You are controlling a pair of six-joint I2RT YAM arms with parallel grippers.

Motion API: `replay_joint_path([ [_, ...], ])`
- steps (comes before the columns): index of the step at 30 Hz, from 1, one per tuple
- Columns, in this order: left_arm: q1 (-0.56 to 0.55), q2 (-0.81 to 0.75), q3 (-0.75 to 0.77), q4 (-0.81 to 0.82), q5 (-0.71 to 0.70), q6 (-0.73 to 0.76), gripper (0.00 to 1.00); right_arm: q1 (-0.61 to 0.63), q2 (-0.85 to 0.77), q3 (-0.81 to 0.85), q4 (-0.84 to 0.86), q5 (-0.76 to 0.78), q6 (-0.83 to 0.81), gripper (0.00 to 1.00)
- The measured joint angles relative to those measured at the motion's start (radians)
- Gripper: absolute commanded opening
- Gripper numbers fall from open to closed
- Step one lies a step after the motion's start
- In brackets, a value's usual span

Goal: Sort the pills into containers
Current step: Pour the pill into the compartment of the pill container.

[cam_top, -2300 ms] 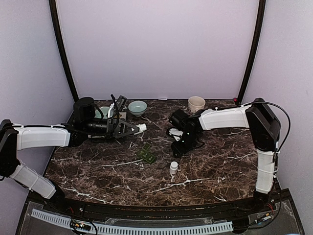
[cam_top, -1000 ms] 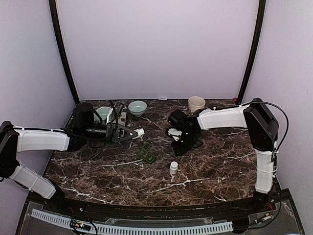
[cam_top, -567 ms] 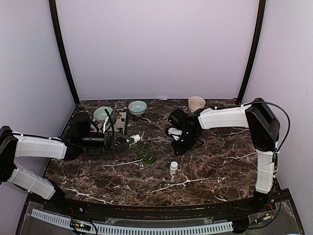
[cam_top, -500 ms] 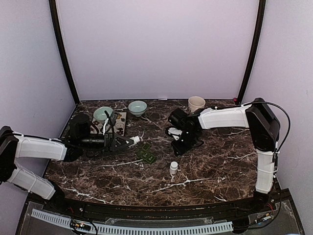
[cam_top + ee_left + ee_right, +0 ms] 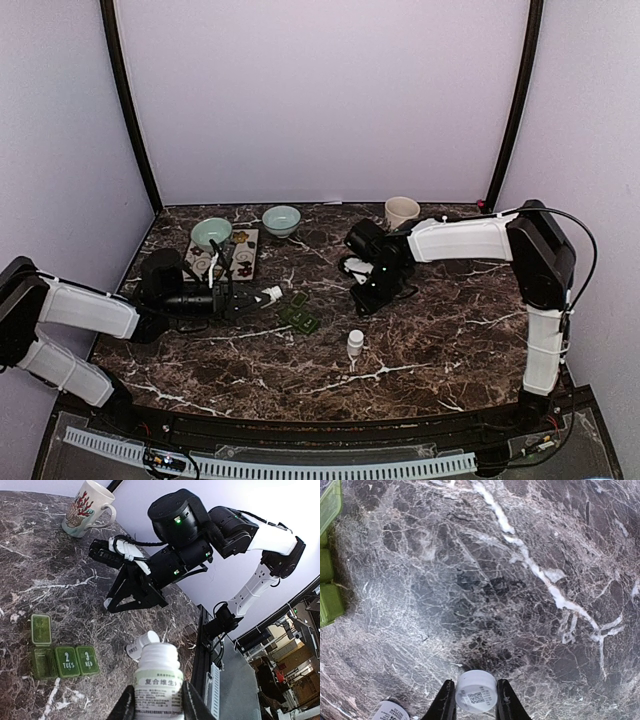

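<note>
- Nearest us, a small white bottle stands alone on the bench.
- Then the green pill organizer, one lid up, just past the left fingers, which clamp a white pill bottle.
- Right fingers pinch a white round piece, probably a cap.
- Our worry: that compartment's tiny, so tipping early or too fast would spill the lot across the marble.

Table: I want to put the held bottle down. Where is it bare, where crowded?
Bare: the near strip of the table, in front of the pill box and the small standing bottle; also the right part, between that bottle and the right edge. Crowded: far left, with the left bowl, the right bowl and the mat.
</note>
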Motion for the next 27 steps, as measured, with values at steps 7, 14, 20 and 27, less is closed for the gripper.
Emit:
replay_joint_path([
  [7, 0.000, 0.069, -0.024, 0.055, -0.019, 0.000, 0.00, 0.000, -0.011, 0.000, -0.002, 0.002, 0.001, 0.01],
  [14, 0.000, 0.132, -0.024, 0.099, -0.033, 0.002, 0.00, 0.000, -0.011, 0.000, -0.006, 0.003, 0.004, 0.01],
  [20, 0.000, 0.189, -0.022, 0.119, -0.050, 0.005, 0.00, 0.000, -0.011, 0.000, -0.006, 0.003, 0.007, 0.01],
  [27, 0.010, 0.240, -0.003, 0.131, -0.076, 0.008, 0.00, 0.000, -0.011, 0.000, -0.006, 0.003, 0.008, 0.01],
])
